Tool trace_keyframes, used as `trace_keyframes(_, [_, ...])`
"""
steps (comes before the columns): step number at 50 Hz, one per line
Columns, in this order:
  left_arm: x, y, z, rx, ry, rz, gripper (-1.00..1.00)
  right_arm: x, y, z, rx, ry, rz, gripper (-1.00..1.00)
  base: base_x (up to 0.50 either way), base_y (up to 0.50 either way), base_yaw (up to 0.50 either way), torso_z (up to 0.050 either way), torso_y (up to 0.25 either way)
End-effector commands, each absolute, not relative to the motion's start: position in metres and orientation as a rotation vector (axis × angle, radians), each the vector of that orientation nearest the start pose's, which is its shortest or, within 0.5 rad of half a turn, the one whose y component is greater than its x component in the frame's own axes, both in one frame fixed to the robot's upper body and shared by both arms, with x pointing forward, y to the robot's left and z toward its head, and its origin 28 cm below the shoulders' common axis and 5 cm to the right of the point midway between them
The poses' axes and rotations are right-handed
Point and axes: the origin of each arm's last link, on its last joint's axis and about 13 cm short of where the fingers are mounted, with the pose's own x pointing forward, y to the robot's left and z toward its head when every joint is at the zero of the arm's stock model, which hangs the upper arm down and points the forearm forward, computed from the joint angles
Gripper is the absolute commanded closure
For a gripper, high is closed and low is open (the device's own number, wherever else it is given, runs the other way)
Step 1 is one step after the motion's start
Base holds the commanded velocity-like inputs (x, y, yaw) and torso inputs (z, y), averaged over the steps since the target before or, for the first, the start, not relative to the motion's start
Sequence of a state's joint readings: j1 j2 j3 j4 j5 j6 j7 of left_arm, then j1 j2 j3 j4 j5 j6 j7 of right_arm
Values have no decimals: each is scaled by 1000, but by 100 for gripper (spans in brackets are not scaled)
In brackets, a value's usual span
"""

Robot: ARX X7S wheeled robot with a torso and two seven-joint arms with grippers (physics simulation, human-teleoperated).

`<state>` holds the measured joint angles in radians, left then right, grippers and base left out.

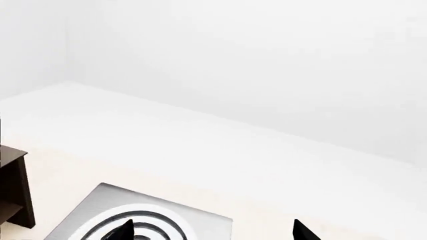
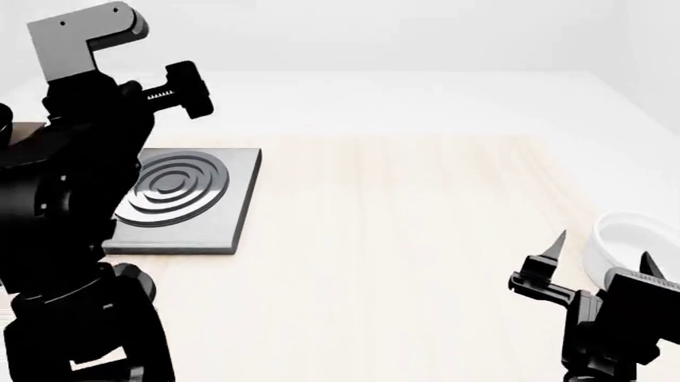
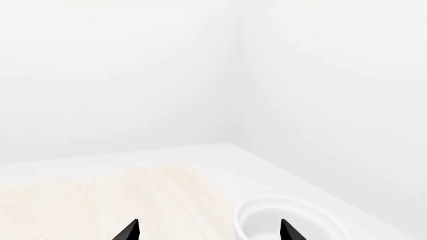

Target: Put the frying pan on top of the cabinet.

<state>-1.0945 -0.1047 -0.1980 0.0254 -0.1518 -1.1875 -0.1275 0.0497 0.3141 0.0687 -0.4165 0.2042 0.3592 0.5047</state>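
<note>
Pale wooden table bears no legible writing — left gripper and right gripper both spread wide, empty.

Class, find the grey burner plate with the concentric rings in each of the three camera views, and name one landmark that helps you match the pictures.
Head view: the burner plate lies on the table at the left, partly hidden by the left arm.
Left wrist view: it sits at the bottom edge, beside the dark cabinet.
Right wrist view: not in it; only the white bowl shows.
Shared landmark: the light wooden tabletop appears in all three.
</note>
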Motion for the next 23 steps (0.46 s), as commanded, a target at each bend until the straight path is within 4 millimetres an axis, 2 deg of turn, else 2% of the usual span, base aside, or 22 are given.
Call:
trace_keyframes(1, [274,208,215,-147,48,-104,-100,225,-137,112,-145,-186,-324,-100,0,0,0,0,0])
trace_keyframes(7, [263,201,181,-134,63,-125,-100,225,-126,114,-174,-207,-248,-100,0,0,0,0,0])
trace_keyframes(23, [266,195,166,-148,101,-165,-100,229,-122,118,-185,-225,-212,-100,0,0,0,0,0])
